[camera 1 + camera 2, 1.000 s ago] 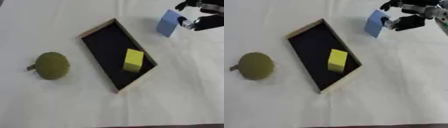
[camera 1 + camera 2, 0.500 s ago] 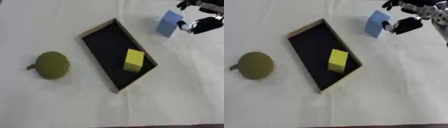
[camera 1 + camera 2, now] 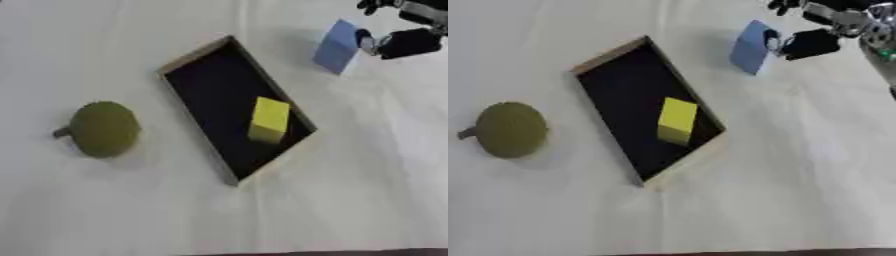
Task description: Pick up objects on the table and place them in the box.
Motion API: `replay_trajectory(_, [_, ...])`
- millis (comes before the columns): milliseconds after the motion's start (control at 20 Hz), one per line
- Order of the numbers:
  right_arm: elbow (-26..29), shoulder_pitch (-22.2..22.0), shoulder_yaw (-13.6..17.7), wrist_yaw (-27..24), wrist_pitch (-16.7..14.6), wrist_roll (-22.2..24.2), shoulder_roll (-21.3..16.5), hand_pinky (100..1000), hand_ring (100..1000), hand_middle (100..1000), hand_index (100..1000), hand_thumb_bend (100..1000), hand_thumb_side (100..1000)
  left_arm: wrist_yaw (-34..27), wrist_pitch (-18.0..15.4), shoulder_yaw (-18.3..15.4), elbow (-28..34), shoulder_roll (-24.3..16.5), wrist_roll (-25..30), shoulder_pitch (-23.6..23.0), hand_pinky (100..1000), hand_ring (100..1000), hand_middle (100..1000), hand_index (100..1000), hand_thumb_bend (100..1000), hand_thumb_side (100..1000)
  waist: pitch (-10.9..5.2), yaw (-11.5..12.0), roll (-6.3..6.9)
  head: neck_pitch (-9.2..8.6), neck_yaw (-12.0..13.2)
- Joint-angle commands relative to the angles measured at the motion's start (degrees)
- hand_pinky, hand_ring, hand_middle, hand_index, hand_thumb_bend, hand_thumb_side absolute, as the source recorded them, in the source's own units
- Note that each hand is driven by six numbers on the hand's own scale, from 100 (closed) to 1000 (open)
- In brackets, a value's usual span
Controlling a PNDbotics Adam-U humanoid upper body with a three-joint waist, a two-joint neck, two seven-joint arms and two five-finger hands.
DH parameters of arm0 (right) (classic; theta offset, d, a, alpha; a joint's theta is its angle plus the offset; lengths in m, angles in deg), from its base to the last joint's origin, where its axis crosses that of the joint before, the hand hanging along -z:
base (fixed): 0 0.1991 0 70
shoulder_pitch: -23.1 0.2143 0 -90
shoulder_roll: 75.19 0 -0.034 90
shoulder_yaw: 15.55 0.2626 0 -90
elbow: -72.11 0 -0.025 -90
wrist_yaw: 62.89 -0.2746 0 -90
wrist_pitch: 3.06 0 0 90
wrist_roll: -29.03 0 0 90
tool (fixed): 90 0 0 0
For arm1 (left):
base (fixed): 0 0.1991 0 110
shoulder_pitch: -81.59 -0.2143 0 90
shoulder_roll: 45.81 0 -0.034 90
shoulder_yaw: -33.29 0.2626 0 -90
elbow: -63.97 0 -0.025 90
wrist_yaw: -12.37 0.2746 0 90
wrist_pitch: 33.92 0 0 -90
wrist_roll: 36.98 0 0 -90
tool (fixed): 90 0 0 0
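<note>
I count one box [image 3: 197,60], one yellow block [image 3: 269,120] inside it, one green round fruit [image 3: 103,128] left on the bench [image 3: 367,190], and one blue block [image 3: 752,46] far right. The box's long axis runs far-left to near-right. My right hand [image 3: 808,42] is open beside the blue block.

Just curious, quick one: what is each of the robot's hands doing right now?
Right hand: fingers open beside the blue block, near the table's far right.
Left hand: not in view.
</note>
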Motion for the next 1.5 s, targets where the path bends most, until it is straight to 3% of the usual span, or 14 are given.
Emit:
replay_trajectory(50, [1.2,0.5,0.3,0.4,0.6,0.4,-1.0,927,950,840,957,100,821,-0.4,0.1,-0.7,1.1,-0.7,0.3,0.4,869,732,615,826,100,600,-1.08,0.1,0.05,-0.33,-0.2])
replay_trajectory(500, [1.1,0.2,0.2,0.0,1.2,1.9,-0.3,927,952,841,958,100,897,-0.7,0.3,-0.9,1.1,-0.4,0.7,0.5,871,734,616,826,100,601,-0.51,0.3,-0.30,-0.49,-0.1])
replay_trajectory(850, [-0.9,0.7,-0.4,3.1,1.3,1.6,0.7,928,954,846,962,100,889,-0.8,0.3,-1.0,1.1,-0.2,0.9,0.5,872,735,617,826,100,601,-0.13,0.5,-0.33,-0.74,-0.2])
replay_trajectory(1050, [-1.2,0.8,-0.7,4.3,1.2,0.7,1.1,921,948,840,960,100,874,-0.9,0.4,-1.0,1.1,0.0,1.0,0.4,873,736,617,824,100,602,0.06,0.6,-0.32,-0.85,-0.3])
replay_trajectory(1500, [1.0,0.1,-0.3,2.6,1.6,-1.4,1.3,883,889,784,929,100,733,-1.0,0.5,-1.1,1.1,0.1,1.4,0.4,875,737,617,823,100,600,0.32,0.6,-0.25,-0.85,-0.3])
